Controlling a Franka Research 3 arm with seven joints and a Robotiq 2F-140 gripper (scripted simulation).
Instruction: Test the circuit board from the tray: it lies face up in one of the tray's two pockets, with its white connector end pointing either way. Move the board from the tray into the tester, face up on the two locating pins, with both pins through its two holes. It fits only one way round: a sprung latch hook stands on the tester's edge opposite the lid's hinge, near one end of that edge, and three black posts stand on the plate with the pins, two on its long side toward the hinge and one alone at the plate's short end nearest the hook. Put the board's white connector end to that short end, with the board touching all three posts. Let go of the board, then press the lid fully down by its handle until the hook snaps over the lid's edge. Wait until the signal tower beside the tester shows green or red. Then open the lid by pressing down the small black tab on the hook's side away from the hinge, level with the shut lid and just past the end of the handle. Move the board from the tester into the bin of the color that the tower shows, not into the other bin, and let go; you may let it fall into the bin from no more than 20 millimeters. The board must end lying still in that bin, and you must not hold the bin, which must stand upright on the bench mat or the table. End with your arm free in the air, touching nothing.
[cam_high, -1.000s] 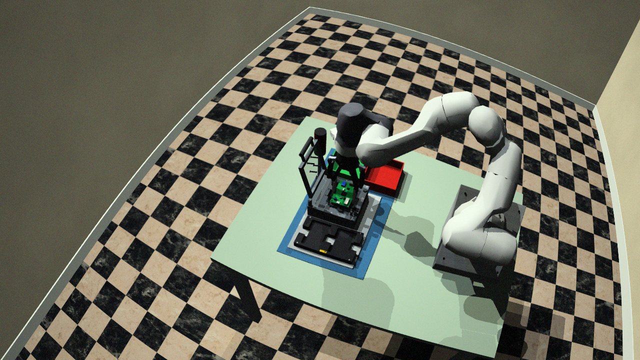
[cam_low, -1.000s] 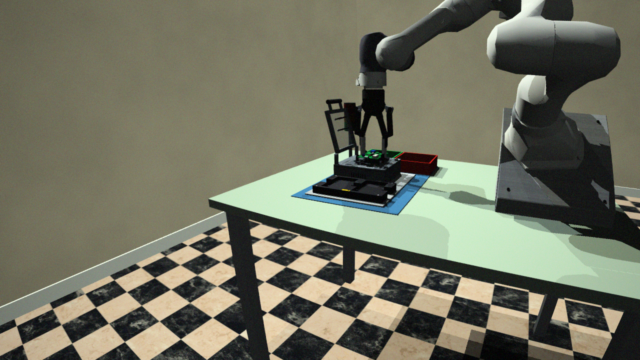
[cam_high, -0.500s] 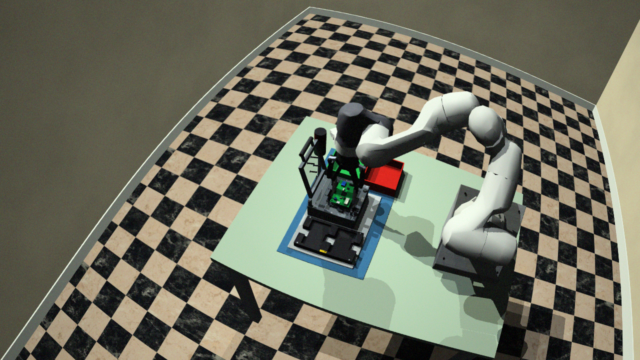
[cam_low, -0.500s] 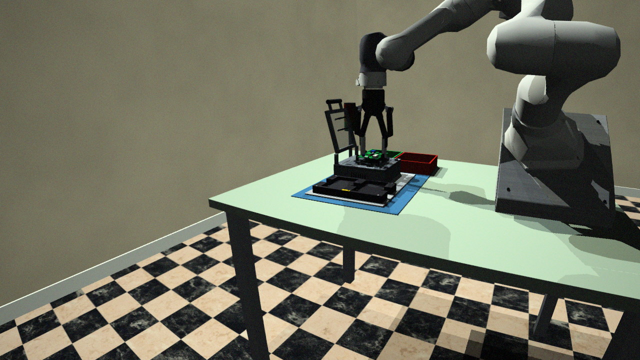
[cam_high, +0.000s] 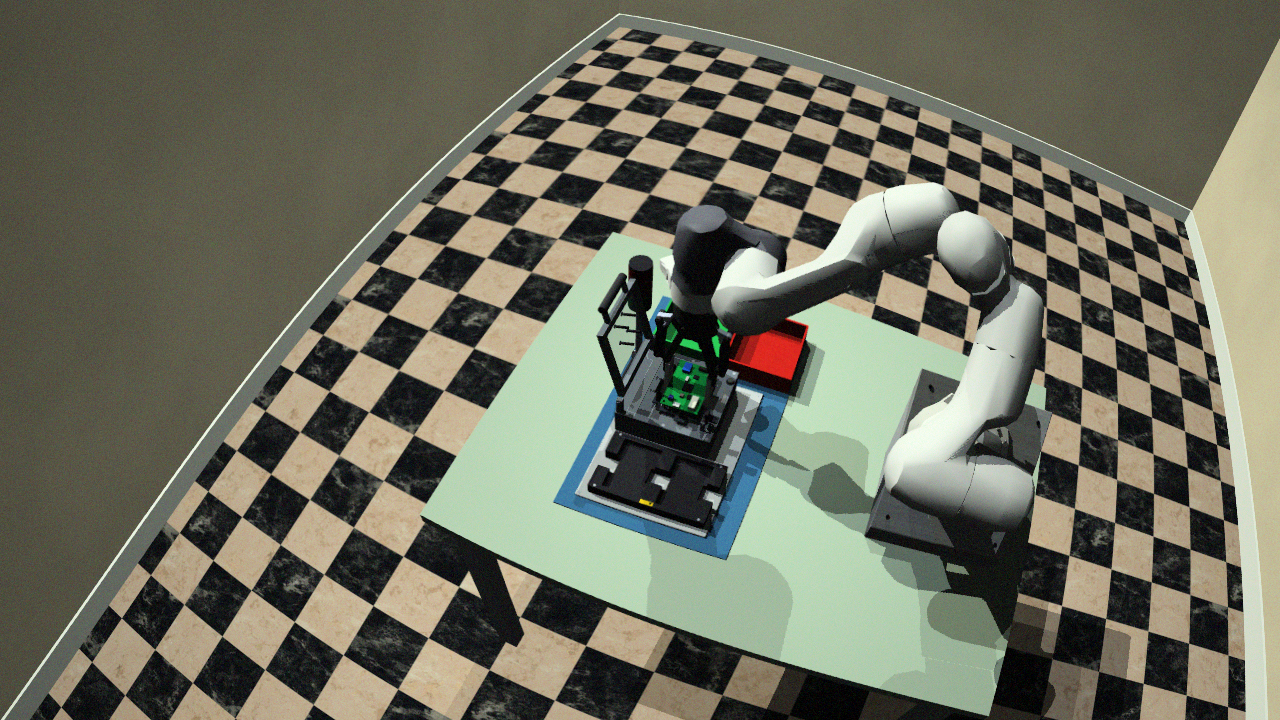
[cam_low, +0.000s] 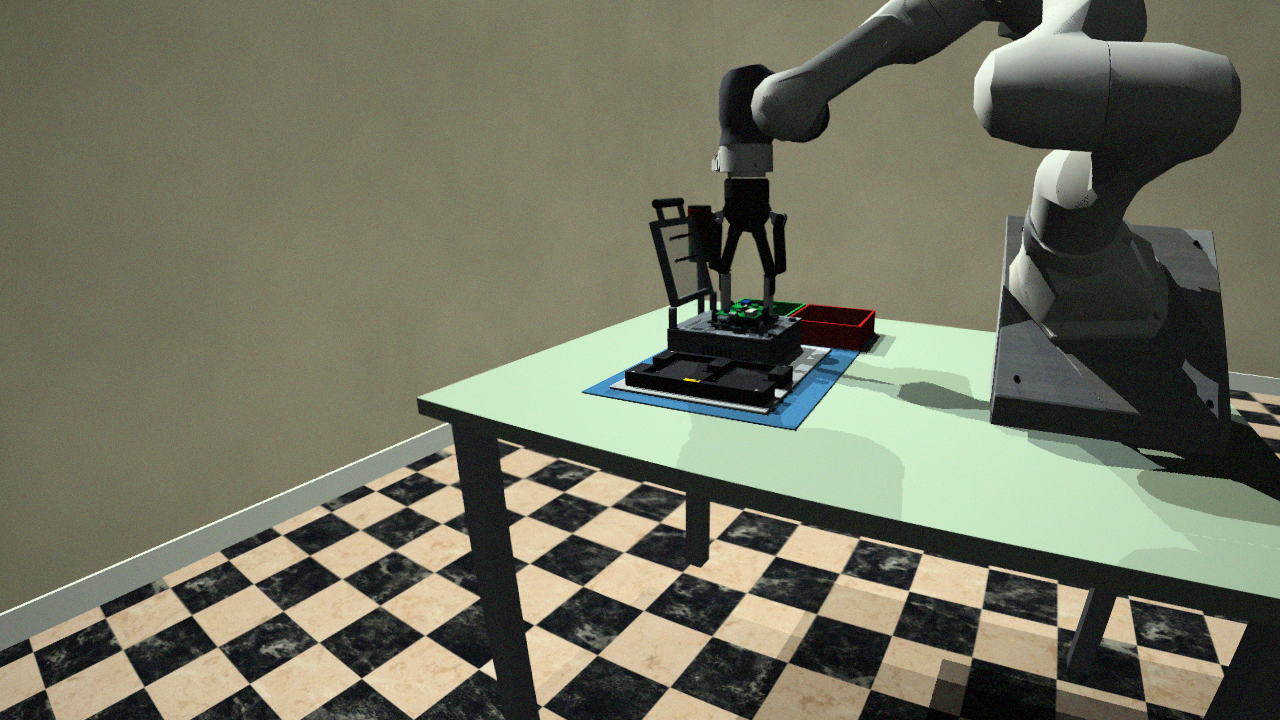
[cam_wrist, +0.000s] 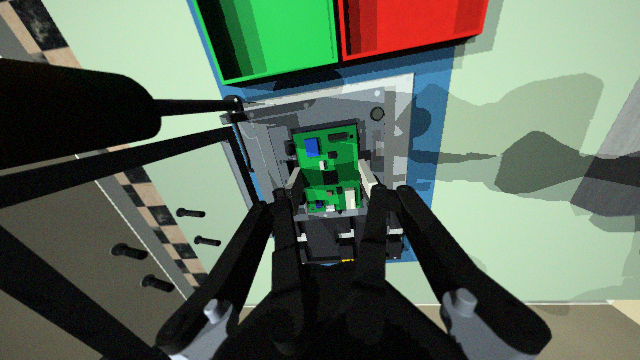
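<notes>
Wrist view: we see the gripper closed on the circuit board across its long edges, white connector end nearest the camera, over the tester plate. Its lid stands raised; 2 bins, green bin and red bin, lie beyond.
</notes>
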